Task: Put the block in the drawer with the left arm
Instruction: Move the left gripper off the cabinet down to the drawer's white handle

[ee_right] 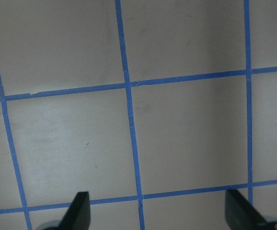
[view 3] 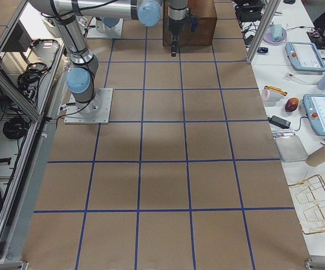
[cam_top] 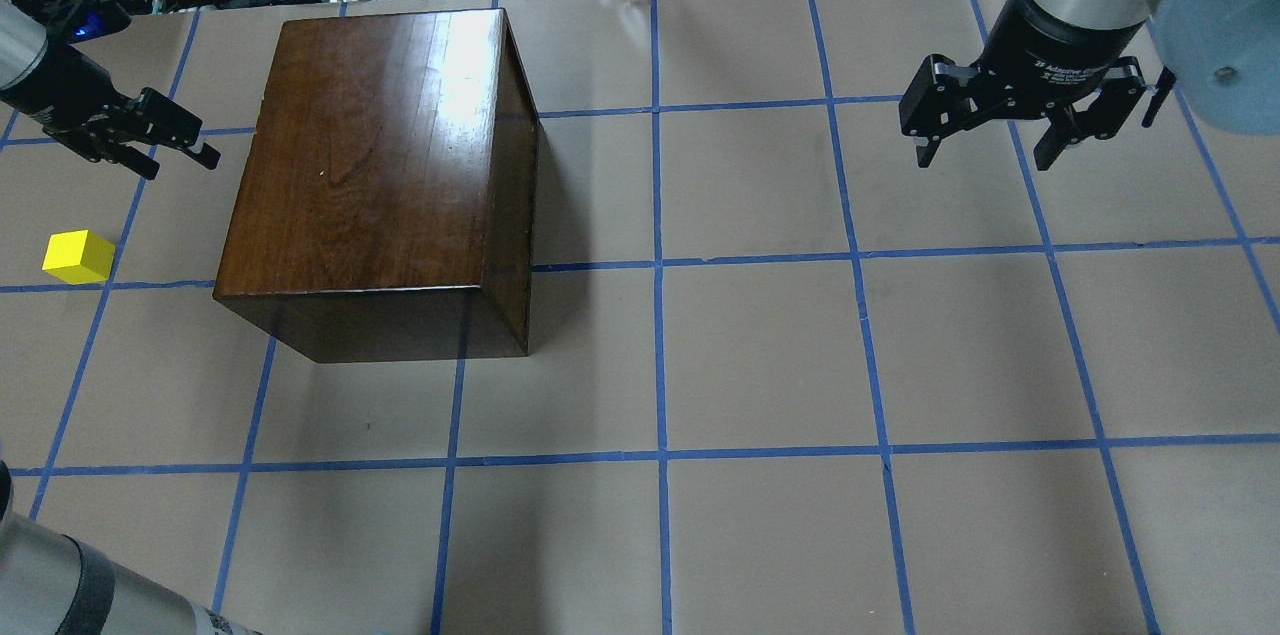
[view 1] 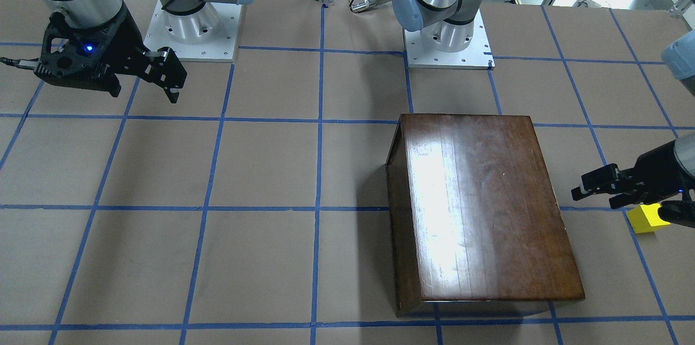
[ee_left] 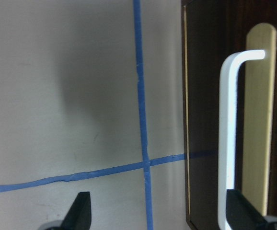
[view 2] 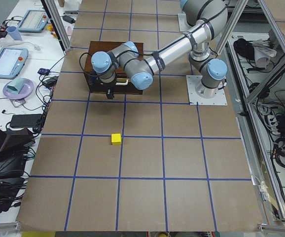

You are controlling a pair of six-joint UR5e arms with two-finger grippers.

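Fingers [ee_left: 80, 211] on left wide, empty — drawer pull [ee_left: 228, 143] close by; right fingers [ee_right: 80, 208] wide, empty.

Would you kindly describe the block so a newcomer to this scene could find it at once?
Find the large dark-brown wooden box on the blue-gridded table. Beyond its side nearest the left tool, the block lies alone, apart from both. It is the only small, bright yellow cube.

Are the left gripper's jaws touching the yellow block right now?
Apart. The overhead view shows bare table between the yellow block and the jaws of the left gripper.
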